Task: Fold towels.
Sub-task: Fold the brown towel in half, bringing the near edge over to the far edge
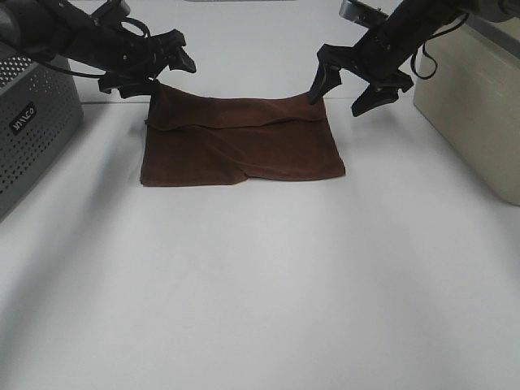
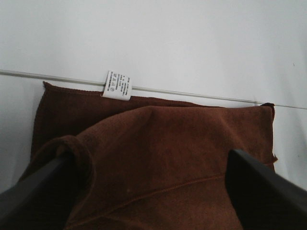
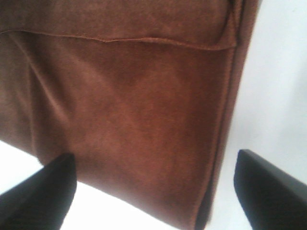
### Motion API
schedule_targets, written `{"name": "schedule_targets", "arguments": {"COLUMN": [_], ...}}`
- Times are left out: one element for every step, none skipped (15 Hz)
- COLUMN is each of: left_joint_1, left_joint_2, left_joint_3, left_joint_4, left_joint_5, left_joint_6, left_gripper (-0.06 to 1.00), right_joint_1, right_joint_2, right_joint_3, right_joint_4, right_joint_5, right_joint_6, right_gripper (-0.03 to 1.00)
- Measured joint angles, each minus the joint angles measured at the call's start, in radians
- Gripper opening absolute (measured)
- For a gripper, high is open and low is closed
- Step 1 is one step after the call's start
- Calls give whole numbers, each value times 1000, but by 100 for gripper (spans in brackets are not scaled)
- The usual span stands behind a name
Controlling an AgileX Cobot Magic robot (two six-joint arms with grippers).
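The dark brown towel (image 1: 244, 146) lies folded on the white table (image 1: 260, 284), its upper layer's hem running across it. Its far-left corner is raised up against my left gripper (image 1: 158, 75), which is open. In the left wrist view the towel (image 2: 163, 153) fills the space between the wide-apart fingers, and cloth humps over one finger (image 2: 43, 184). The white tag (image 2: 117, 85) shows at the towel's far edge. My right gripper (image 1: 348, 91) is open just above the towel's far-right corner. In the right wrist view its fingers (image 3: 41, 191) straddle the towel's side edge (image 3: 144, 120).
A grey perforated box (image 1: 32, 122) stands at the left edge, close to my left arm. A beige box (image 1: 475, 106) stands at the right, behind my right arm. Bare white table stretches from the towel to the near edge.
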Motion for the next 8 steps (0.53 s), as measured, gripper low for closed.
{"name": "schedule_targets", "arguments": {"left_joint_1": [0,0,0,0,0,0,0,0], "left_joint_2": [0,0,0,-2,-10,-22,-38,-51], "left_joint_3": [-1,-1,-1,-1,-1,-1,-2,-5], "left_joint_4": [1,2,3,4,14,38,71,117], "left_joint_5": [10,10,13,24,36,39,41,58], "left_joint_6": [-13,-19,-22,-22,-25,-25,-29,-41], "left_gripper": [79,79,79,79,79,79,79,79], "right_joint_1": [0,3,11,24,32,34,35,35], "right_joint_2": [0,0,0,1,2,3,3,3], "right_joint_3": [0,0,0,0,0,0,0,0], "right_joint_4": [35,68,84,98,105,104,103,96], "right_joint_5": [18,25,30,34,36,45,53,63], "right_joint_6": [-13,-31,-50,-60,-63,-64,-64,-64], "right_gripper": [83,83,83,83,83,83,83,83]}}
